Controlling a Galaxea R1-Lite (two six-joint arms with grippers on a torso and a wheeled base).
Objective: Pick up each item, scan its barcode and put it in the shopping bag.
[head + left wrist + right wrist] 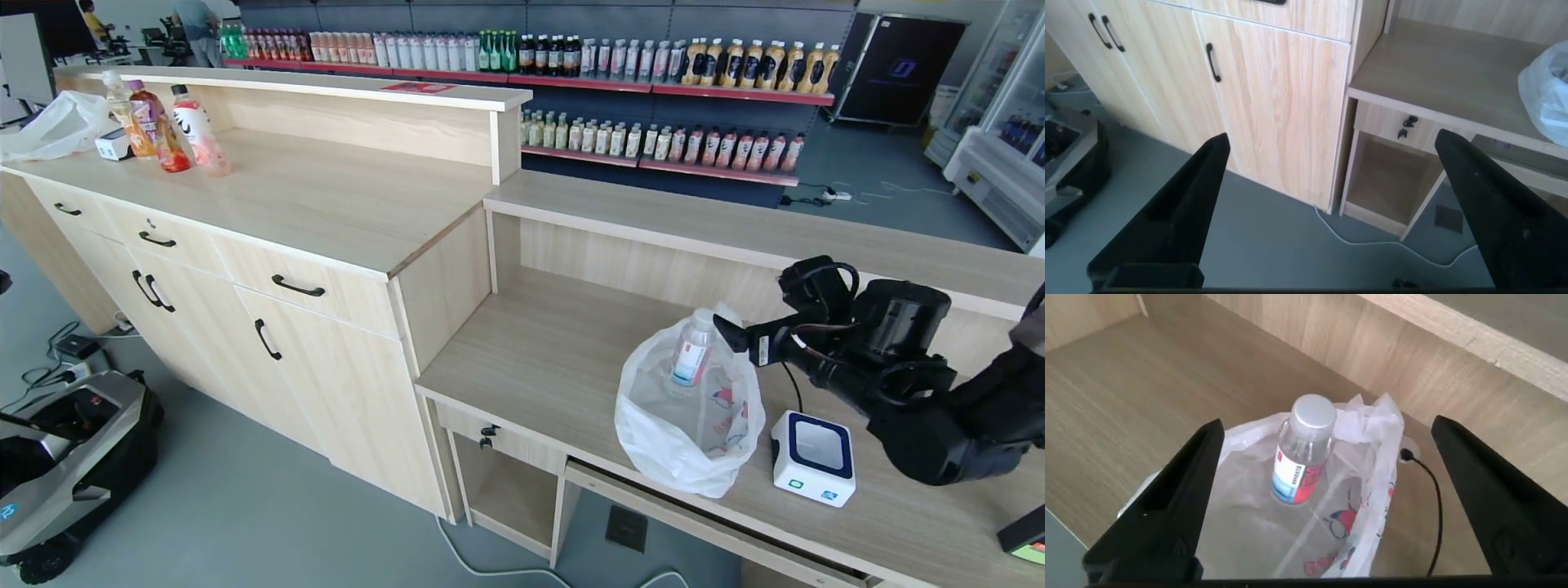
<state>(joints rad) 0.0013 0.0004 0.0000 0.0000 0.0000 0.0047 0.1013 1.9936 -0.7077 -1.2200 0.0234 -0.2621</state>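
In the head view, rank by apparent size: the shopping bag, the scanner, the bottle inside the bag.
1. shopping bag
2. scanner
3. bottle, clearly smallest, though its lower part is veiled by the bag's plastic.

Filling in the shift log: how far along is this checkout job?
Done: one bottle stands in the shopping bag beside the scanner. In hand: nothing; the right claw is open above the bag, the left claw open. Left: three bottles on the higher counter.
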